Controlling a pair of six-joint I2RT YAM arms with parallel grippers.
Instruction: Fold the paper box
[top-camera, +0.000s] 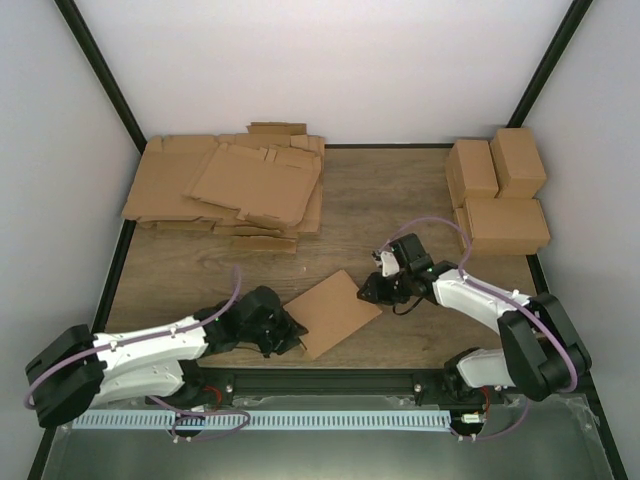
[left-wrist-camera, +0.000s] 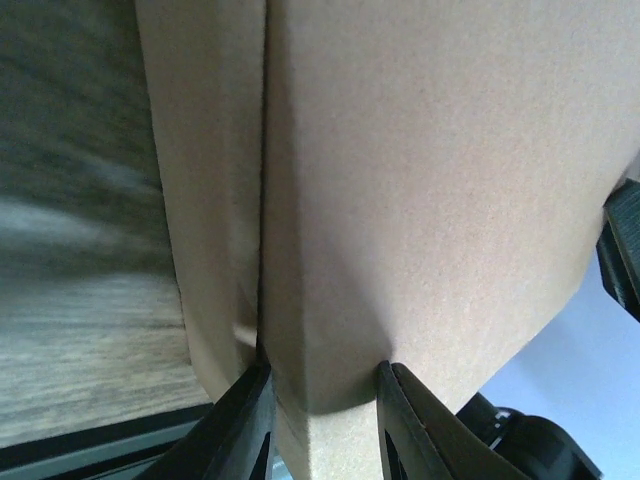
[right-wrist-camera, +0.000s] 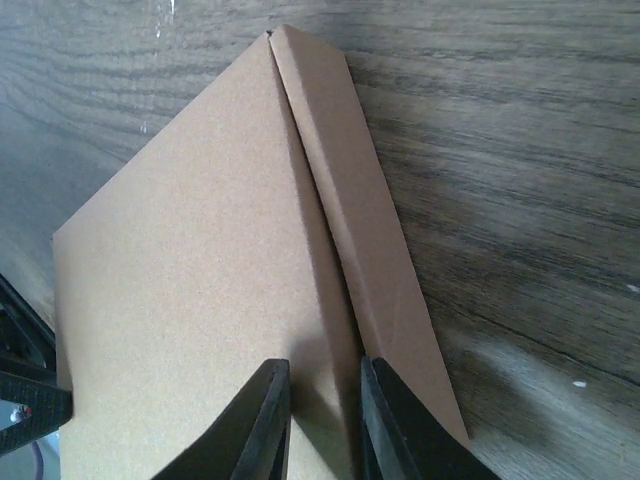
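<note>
Top external view: left gripper (top-camera: 293, 336) and right gripper (top-camera: 369, 292) clamp opposite creased edges, apt holds on the seemingly light, stiff paper box (top-camera: 335, 312).

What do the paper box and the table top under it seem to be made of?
The paper box: thin brown cardboard, matte, with fine speckled fibres and sharp creases. The table top: wood or wood-print laminate, I cannot tell which; dark brown grain lines, slight sheen.
</note>
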